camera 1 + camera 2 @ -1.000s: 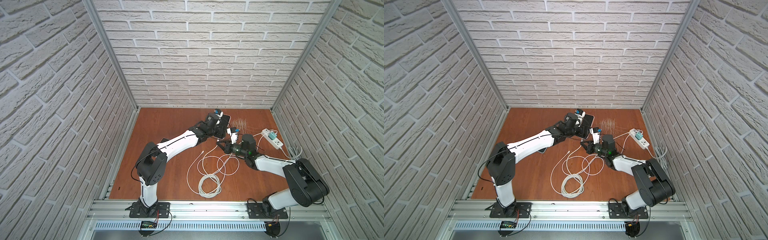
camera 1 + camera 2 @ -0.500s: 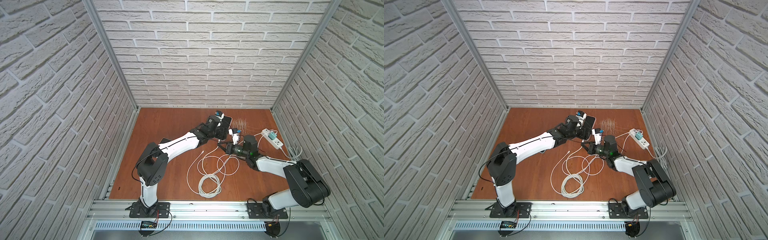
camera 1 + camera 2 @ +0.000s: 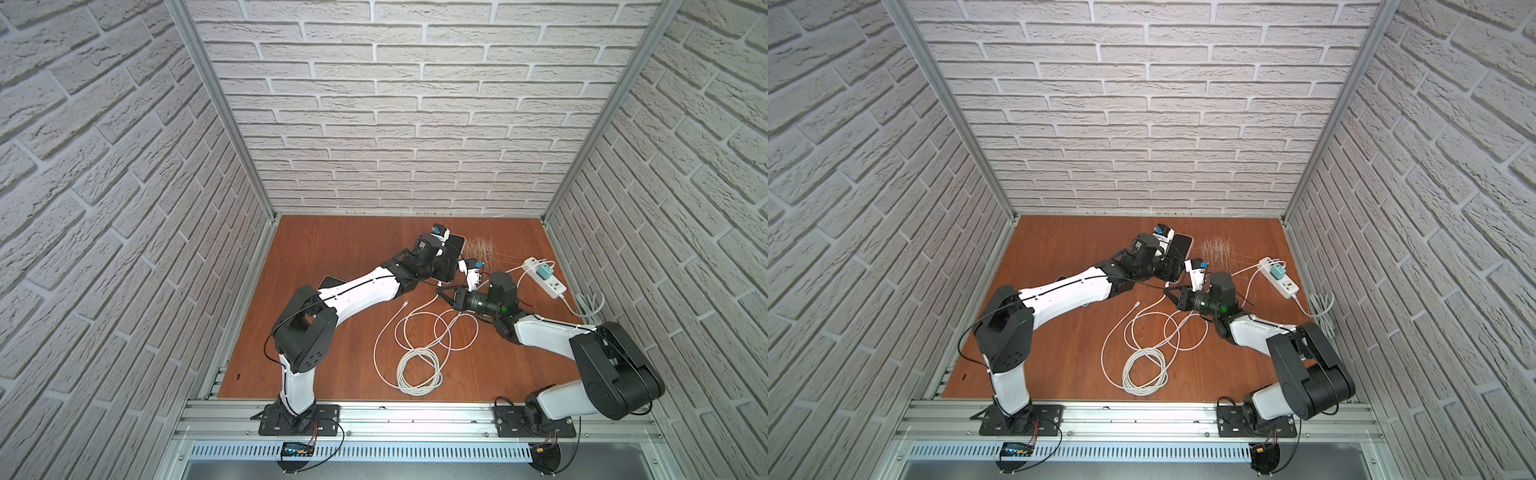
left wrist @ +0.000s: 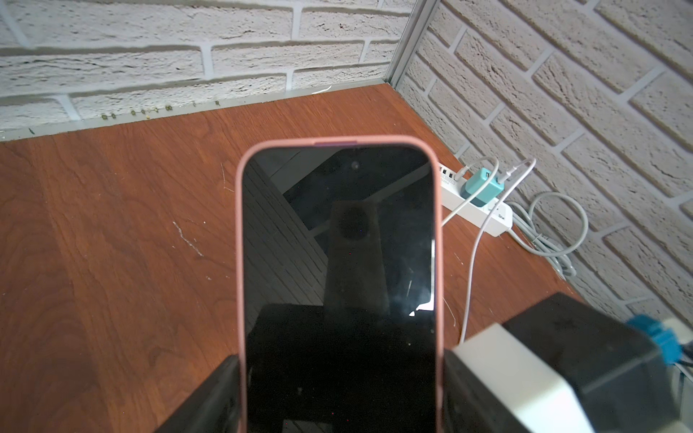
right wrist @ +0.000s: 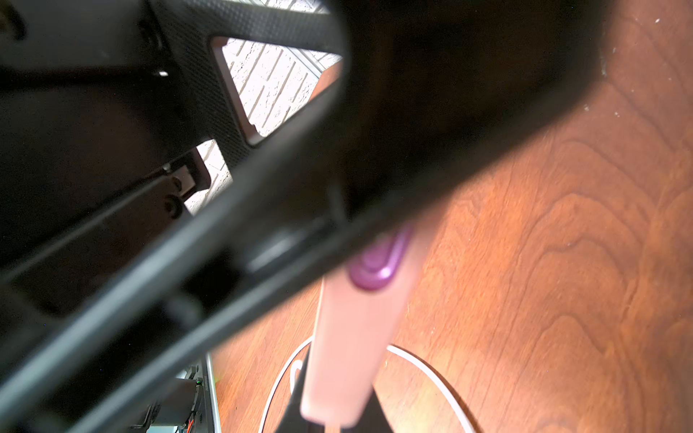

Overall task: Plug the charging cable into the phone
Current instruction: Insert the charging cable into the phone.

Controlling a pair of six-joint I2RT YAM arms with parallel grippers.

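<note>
Wooden table (image 3: 332,257) fills our brick-walled booth. Nearest, a white cable (image 3: 415,390) lies coiled. Beyond it our right gripper (image 3: 442,295), arm stretched low, is clamped tight on a white cable's end. Just past it our outstretched left gripper (image 4: 337,390) grasps the pink-cased phone (image 4: 337,243) by its sides, screen dark. Farthest, the power strip (image 4: 483,213) carries print too small to read.

White brick-pattern walls (image 3: 415,104) on three sides, evenly lit. Silver aluminium corner posts (image 3: 220,108) at back. Reddish-brown wood-grain tabletop (image 3: 332,257), pale scratches. Slotted aluminium rail (image 3: 415,419) along front.
</note>
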